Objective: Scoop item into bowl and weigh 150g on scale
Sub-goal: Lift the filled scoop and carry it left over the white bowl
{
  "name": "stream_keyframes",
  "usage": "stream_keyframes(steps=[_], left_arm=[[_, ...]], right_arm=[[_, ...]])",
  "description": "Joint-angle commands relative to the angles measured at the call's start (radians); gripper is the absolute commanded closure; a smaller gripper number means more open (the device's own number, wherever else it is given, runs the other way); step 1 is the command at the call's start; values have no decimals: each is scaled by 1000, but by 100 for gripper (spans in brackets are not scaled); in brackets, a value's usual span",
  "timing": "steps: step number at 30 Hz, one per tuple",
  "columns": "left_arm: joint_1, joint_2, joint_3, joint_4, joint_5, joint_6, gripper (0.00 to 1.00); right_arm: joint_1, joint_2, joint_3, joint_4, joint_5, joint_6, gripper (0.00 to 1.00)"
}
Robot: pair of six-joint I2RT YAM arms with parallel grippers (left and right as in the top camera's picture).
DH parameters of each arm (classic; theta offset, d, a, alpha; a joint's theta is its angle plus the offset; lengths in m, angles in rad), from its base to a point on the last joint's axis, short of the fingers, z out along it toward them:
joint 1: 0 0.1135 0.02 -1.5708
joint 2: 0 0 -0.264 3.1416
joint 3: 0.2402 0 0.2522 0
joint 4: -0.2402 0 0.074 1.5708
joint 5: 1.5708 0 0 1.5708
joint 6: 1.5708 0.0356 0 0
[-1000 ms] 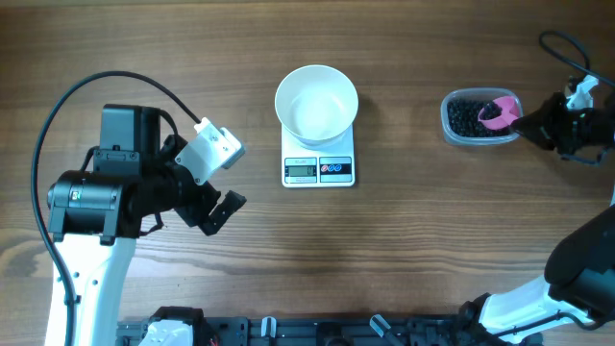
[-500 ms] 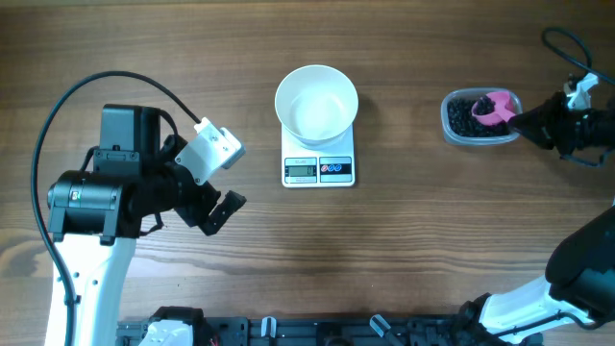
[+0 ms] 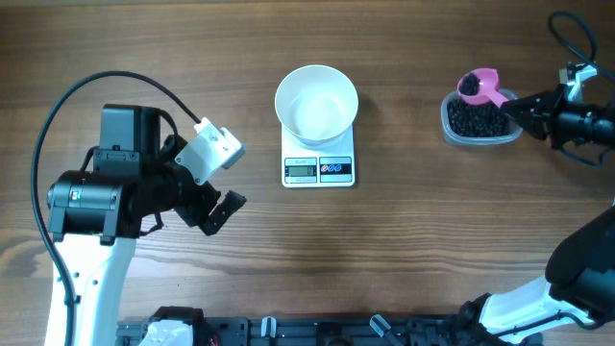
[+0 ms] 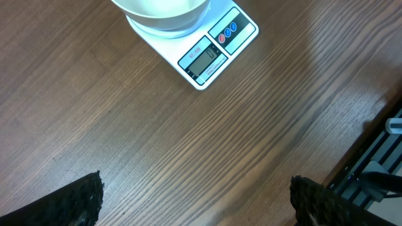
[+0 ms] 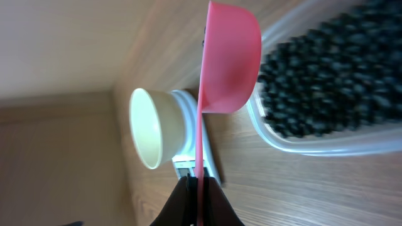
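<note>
The white bowl (image 3: 316, 104) stands empty on the white scale (image 3: 318, 169) at mid-table. The item, a heap of small black beans (image 3: 473, 120), fills a clear tub (image 3: 450, 128) on the right. My right gripper (image 3: 520, 103) is shut on the handle of a pink scoop (image 3: 478, 86), which hangs over the tub's far left corner with dark beans in its cup. In the right wrist view the scoop (image 5: 229, 63) stands edge-on above the gripper (image 5: 198, 185), with the bowl (image 5: 154, 129) beyond it. My left gripper (image 3: 227, 188) is open over bare wood, left of the scale.
In the left wrist view the scale (image 4: 213, 53) and bowl (image 4: 160, 9) lie ahead of the wide-spread fingers (image 4: 81, 201). A black rail (image 3: 317, 332) runs along the table's near edge. Cables (image 3: 577, 43) loop at the far right.
The right gripper has lifted the scoop out of the bean heap and toward the tub's far edge, now carrying beans. The left arm has stayed still.
</note>
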Motion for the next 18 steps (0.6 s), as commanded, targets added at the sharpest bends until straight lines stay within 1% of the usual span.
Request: stream_keyframes(steps=[1, 6, 18], left_arm=[[8, -10, 6, 0, 23, -3, 0], [8, -10, 6, 0, 23, -3, 0], [8, -10, 6, 0, 23, -3, 0]], right_arm=[[-3, 22, -9, 15, -152, -33, 96], [21, 22, -9, 43, -246, -32, 96], [166, 22, -9, 55, -249, -29, 96]])
